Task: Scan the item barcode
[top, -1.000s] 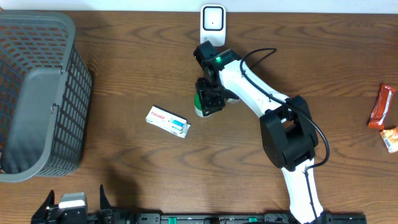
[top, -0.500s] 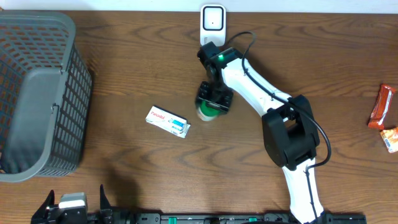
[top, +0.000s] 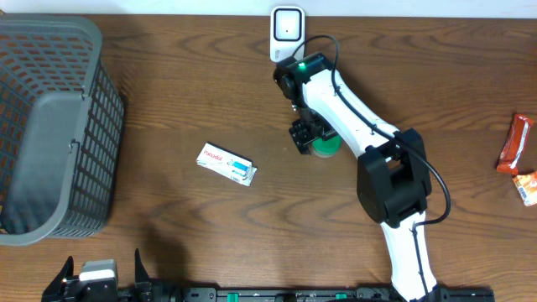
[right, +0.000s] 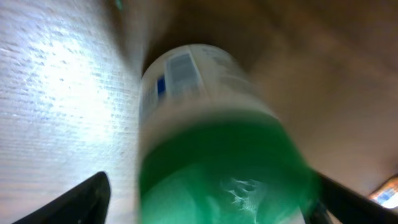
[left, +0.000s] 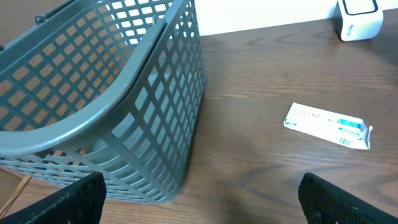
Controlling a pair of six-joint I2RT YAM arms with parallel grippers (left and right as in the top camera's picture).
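While the right wrist view is badly motion-blurred, it shows enough: the green-and-white bottle (top: 325, 146) sits between the two fingers of the right gripper (top: 309, 137), green end toward the camera, white body with a blue label patch behind it.

Jaws stand wide on either side of the bottle. There's a sliver of gap on one side and the other looks right against it. Can't tell whether the pads are actually clamping it or just flanking it.

Overhead: the bottle shows just beside the gripper's dark body, over the middle of the wooden surface (top: 168, 92). It's in front of the white scanner (top: 287, 29) and slightly off to one side, clearly apart from it. The scanner stands at the back edge. Can't tell from these views whether the bottle rests on the surface or hangs above it.

Left gripper (left: 205, 199) is parked at the near edge, fingers spread fully apart, nothing between them.

Other stuff on the surface:
- white medicine box (top: 226, 164), lying flat, well apart from the bottle, between it and the basket
- grey mesh basket (top: 80, 126) at the far side, next to the left arm
- two snack packets (top: 520, 155) at the opposite edge, partly cut off by the frame
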